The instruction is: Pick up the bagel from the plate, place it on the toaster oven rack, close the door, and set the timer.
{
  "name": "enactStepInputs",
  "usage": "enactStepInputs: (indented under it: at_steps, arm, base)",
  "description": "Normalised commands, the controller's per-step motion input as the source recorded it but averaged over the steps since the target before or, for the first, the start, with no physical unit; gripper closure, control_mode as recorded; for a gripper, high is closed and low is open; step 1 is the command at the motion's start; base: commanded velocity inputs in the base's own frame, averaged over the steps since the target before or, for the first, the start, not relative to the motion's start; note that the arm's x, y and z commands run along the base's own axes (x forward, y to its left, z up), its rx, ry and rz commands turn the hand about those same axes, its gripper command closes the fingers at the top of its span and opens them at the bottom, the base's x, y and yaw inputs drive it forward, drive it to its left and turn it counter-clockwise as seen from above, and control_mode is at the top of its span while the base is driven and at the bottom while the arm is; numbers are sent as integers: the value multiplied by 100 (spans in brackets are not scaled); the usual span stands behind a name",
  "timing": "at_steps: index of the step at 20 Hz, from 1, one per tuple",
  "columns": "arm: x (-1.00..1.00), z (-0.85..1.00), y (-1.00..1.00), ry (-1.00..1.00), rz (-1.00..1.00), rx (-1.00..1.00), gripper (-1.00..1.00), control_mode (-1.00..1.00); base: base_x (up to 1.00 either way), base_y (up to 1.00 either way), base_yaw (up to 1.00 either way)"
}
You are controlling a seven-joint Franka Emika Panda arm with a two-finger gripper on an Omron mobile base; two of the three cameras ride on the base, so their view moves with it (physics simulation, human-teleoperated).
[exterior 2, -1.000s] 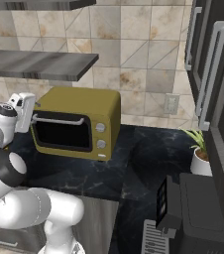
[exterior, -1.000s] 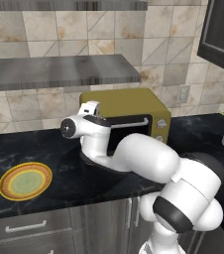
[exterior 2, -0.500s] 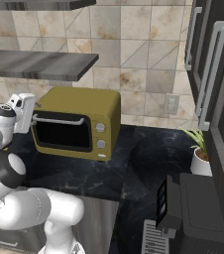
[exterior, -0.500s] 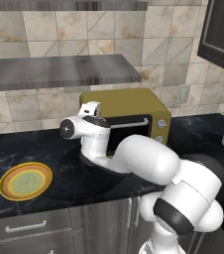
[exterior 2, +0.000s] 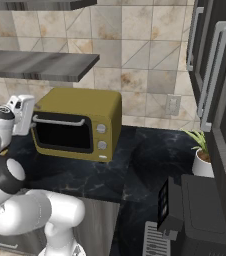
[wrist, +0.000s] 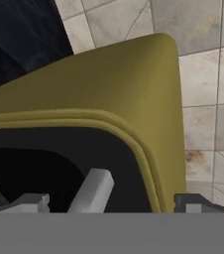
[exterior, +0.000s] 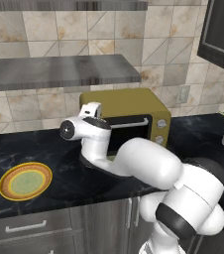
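Countertop oven door (wrist: pixel 59 149) before claw (wrist: pixel 114 202)

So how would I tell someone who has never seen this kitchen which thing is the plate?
Start at the olive-yellow toaster oven on the black marble counter. In the left base view, follow the counter left past the arm, towards its front edge: the plate lies flat there. It is the one round, brightly coloured thing on the dark stone, with a yellow-orange rim, concentric rings and a pale green centre.
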Motion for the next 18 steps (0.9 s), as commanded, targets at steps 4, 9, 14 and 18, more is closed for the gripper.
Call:
enactStepInputs:
  at_steps: [4,9,14,18]
  arm:
    - [-46,0,3,0,2,0,-100,-100]
    - [-46,44,-6,-1,1,7,-100,-100]
    - [-43,64,-40,-12,-4,27,-100,-100]
    - [-59,32,-76,-6,-14,38,-100,-100]
  base:
    - [0,0,0]
    - [0,0,0]
    - [0,0,0]
    - [0,0,0]
